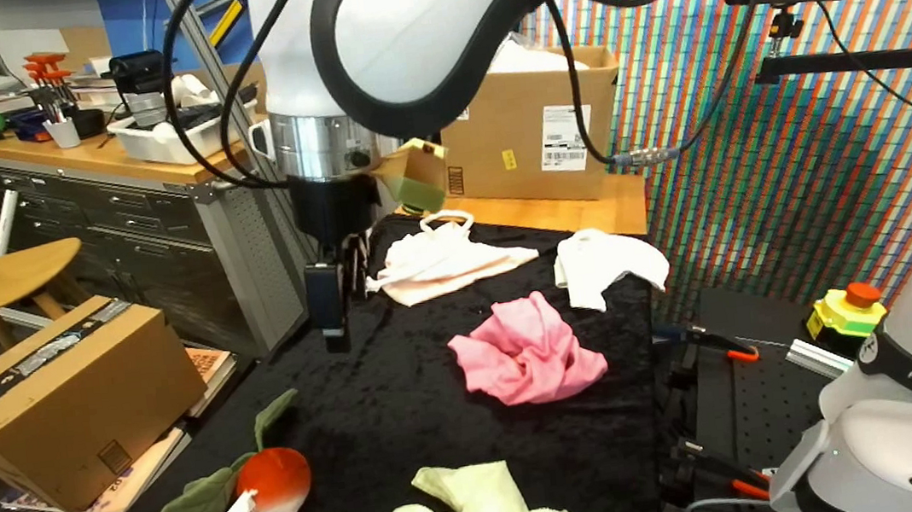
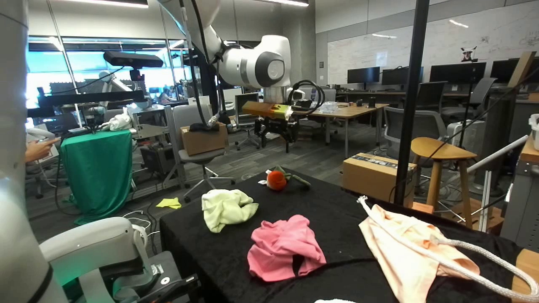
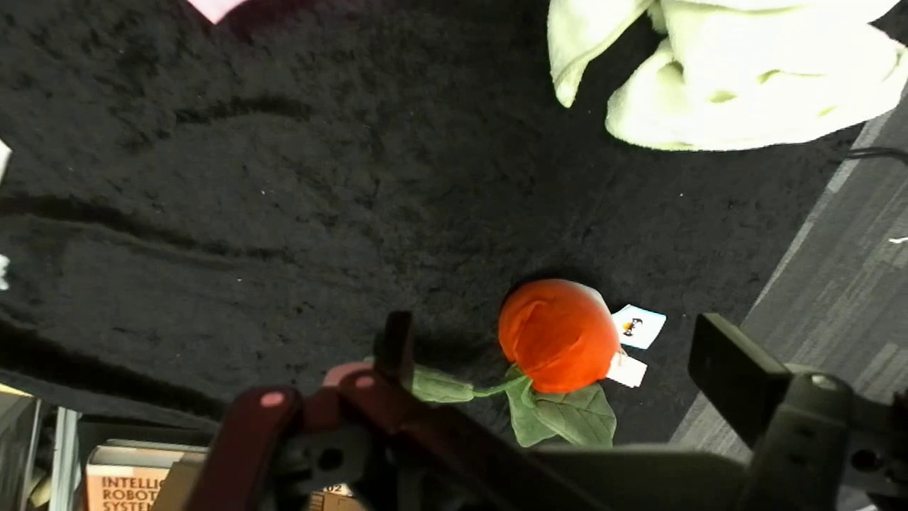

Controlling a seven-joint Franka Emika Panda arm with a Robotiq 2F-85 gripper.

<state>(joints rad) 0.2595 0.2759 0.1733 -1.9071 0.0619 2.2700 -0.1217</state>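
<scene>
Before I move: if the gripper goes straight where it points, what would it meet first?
Perhaps the plush radish: the gripper points down, with it between the fingertips in the wrist view. An exterior view suggests passing beside it, onto the black velvet cloth; depth is unclear.

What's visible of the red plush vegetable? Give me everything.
The red plush vegetable has a rounded orange-red body paling to white at one end, green leaves at the other, and two white tags, one printed with a small figure. It looks like soft fabric. It lies on its side on the black cloth, near the cloth's edge, leaves spread out. Only the cloth visibly touches it; the open gripper hangs above, clear of it.
</scene>
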